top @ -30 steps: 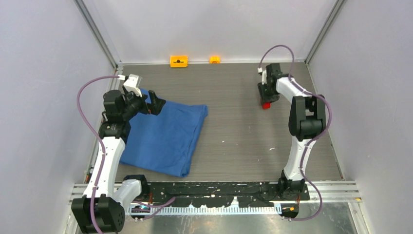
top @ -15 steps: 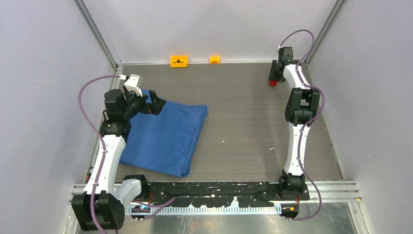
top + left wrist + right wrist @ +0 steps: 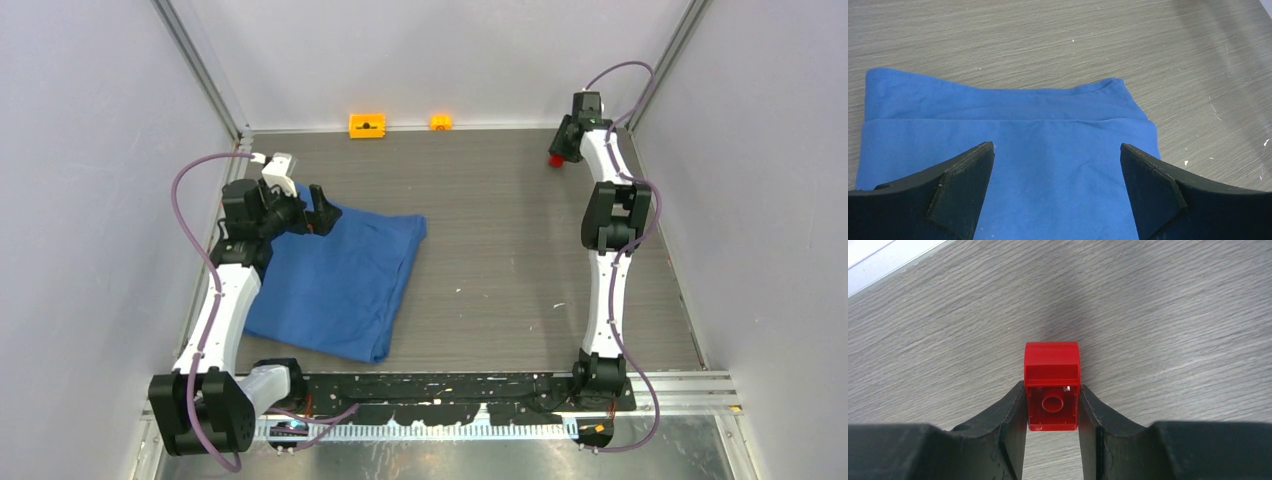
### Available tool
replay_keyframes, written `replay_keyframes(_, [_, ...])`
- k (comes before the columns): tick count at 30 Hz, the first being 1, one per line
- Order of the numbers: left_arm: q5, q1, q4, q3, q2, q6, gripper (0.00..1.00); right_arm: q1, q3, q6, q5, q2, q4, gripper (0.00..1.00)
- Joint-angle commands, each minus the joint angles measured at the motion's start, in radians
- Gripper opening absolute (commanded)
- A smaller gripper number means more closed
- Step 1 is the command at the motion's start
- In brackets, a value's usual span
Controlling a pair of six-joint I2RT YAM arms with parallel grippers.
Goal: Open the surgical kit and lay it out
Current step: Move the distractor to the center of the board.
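At far left, above the back corner of the blue cloth wrap: the left gripper, fingers spread as wide as they seem to go, pinching nothing, tilted down toward the folded far edge. Probably just waiting, open, high above the cloth. Not touching the cloth but well clear of it.

Below and to the right of that, lying flat on the left half of the table: the wrap itself, folded shut. In the wrist view, two stacked layers at the far edge, the upper one set back a little from the lower. No basket, tray, instruments or packets to be seen, so hidden under the folds if present at all. Judged barely begun, with moving a red block as the step in hand.

Further right, against the back wall and well apart from the cloth: two orange blocks, no part of the kit.

At far right, near the back right corner: the right gripper, fingers pressed against both sides of a small red block, hollow side toward the wrist camera. Resting on the table or lifted, cannot tell. Likely brought there to be set down near the back wall
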Motion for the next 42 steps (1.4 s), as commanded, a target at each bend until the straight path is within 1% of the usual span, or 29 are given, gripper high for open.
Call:
replay_keyframes(1, [0.005,0.007,0.009,0.047,0.008,0.011,1.00,0.019,0.031,0.068,-0.020,0.027,-0.074,0.41])
replay_keyframes(8, [0.012,0.007,0.009,0.050,0.014,0.004,1.00,0.025,0.036,0.094,-0.032,0.035,-0.086,0.58])
replay_keyframes(11, [0.007,0.007,0.009,0.052,0.019,0.007,1.00,0.025,0.046,0.101,-0.034,0.038,-0.088,0.63])
replay_keyframes(14, [0.006,0.007,0.009,0.058,0.026,0.009,1.00,0.025,0.052,0.113,-0.072,0.036,-0.092,0.64])
replay_keyframes(24, [-0.012,0.007,-0.003,0.079,0.059,0.027,1.00,0.037,0.148,0.118,-0.083,0.074,-0.096,0.66])
replay_keyframes(31, [-0.022,0.006,-0.014,0.094,0.088,0.038,1.00,0.042,0.198,0.149,-0.121,0.110,-0.056,0.67])
replay_keyframes(39, [-0.042,0.007,-0.025,0.102,0.104,0.055,1.00,0.044,0.202,0.287,-0.279,0.142,0.055,0.66])
replay_keyframes(42, [-0.050,0.007,-0.029,0.100,0.107,0.062,1.00,0.048,0.235,0.308,-0.323,0.165,0.092,0.65])
